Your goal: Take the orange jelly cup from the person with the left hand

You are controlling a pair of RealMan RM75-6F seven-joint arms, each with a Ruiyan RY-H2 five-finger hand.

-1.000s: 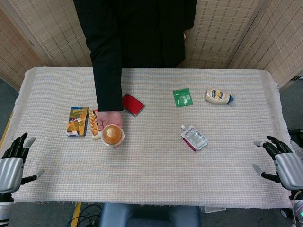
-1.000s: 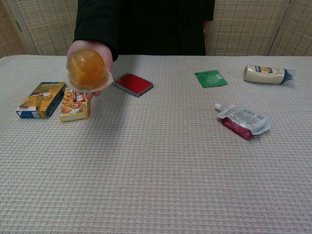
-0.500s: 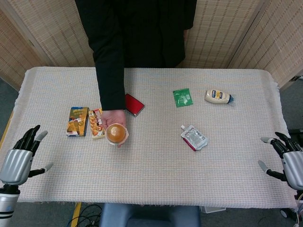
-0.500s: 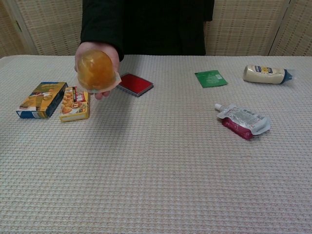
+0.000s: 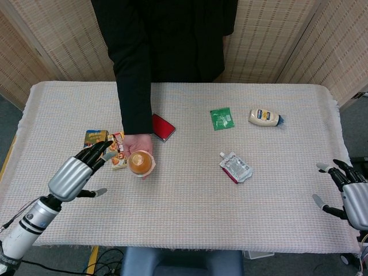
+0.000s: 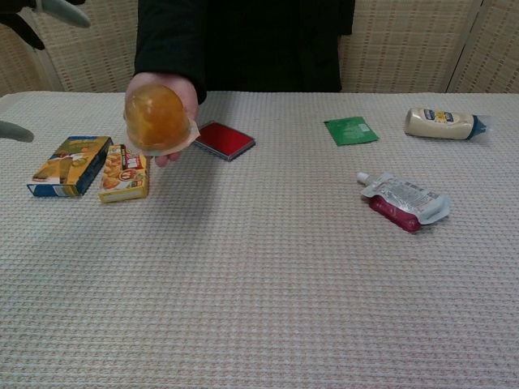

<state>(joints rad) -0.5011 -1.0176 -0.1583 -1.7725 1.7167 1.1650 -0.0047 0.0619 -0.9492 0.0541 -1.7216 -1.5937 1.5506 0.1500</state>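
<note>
A person in black holds out the orange jelly cup (image 5: 141, 163) (image 6: 156, 118) above the table's left half. My left hand (image 5: 77, 172) floats open just left of the cup, fingers spread and pointing toward it, a short gap between them. In the chest view only its fingertips (image 6: 50, 6) show at the top left corner. My right hand (image 5: 349, 195) hangs open off the table's right edge, holding nothing.
Below my left hand lie a blue-yellow snack box (image 5: 95, 138) (image 6: 68, 165) and a small yellow box (image 5: 118, 155) (image 6: 124, 173). A red card (image 6: 223, 139), green sachet (image 5: 221, 118), mayonnaise bottle (image 5: 265, 117) and red-white pouch (image 5: 235, 167) lie on the woven cloth (image 5: 190, 201).
My left hand has risen from the table's left edge and moved right toward the cup. The person's hand shifted the cup slightly right, then held still. The right hand barely moved.
</note>
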